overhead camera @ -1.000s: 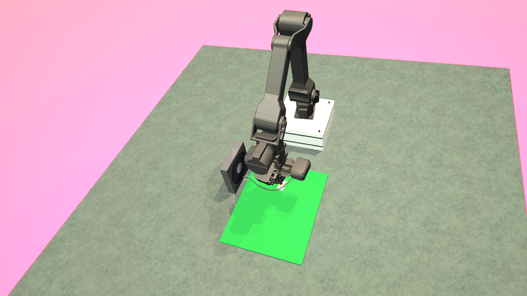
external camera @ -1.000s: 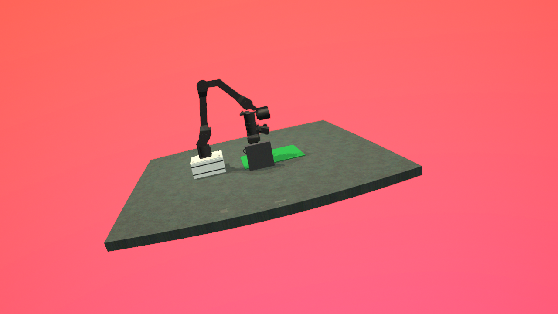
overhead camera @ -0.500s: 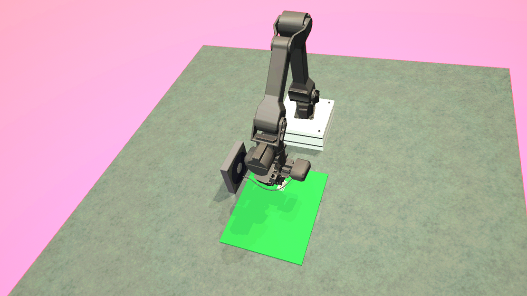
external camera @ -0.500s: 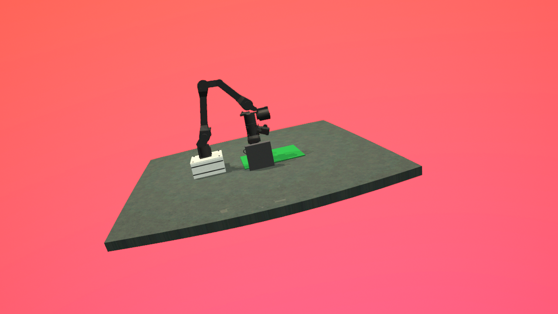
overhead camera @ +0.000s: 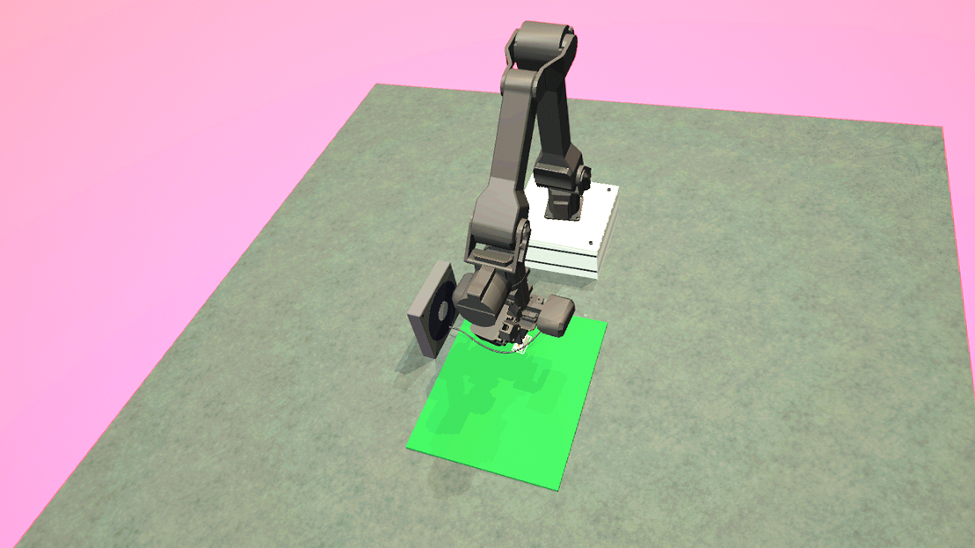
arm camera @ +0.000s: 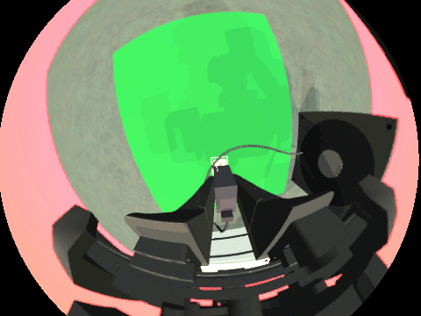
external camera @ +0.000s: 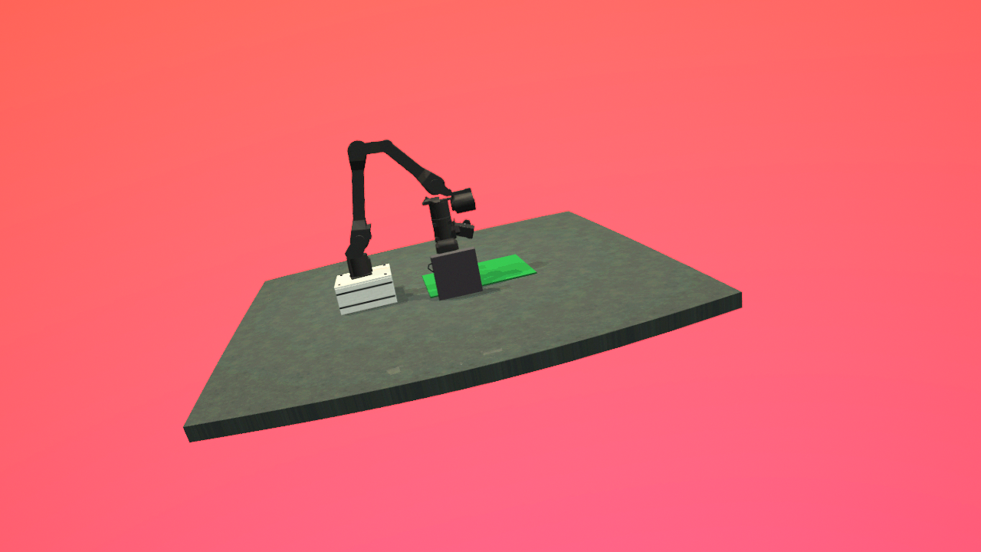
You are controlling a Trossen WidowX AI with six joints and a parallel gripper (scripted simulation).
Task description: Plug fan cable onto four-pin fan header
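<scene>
Here the fingers pinch the plug (arm camera: 224, 193) between their inner faces, one on each side, so it hangs straight down from the gripper (arm camera: 224, 205) and its pins can meet the header squarely. The plug sits low over the near edge of the board (arm camera: 175, 94), at the small pale header (arm camera: 219, 161) just past its tip. Whether it is seated or only hovering over the pins I cannot tell, since the plug hides the joint in the wrist view and the top view is too small there.

The cable (arm camera: 258, 149) runs in a slack arc from the plug to the fan (arm camera: 339, 161). That slack matters: it lets the plug go down without dragging the fan. The fan stands on edge on the table (overhead camera: 717, 331) just beside the board's corner, close enough for the short cable to reach.

The arm (overhead camera: 513, 159) folds over and points the wrist nearly straight down, which suits a vertical push. By my judgement the press is under way or about to finish; letting go and lifting off remain.
</scene>
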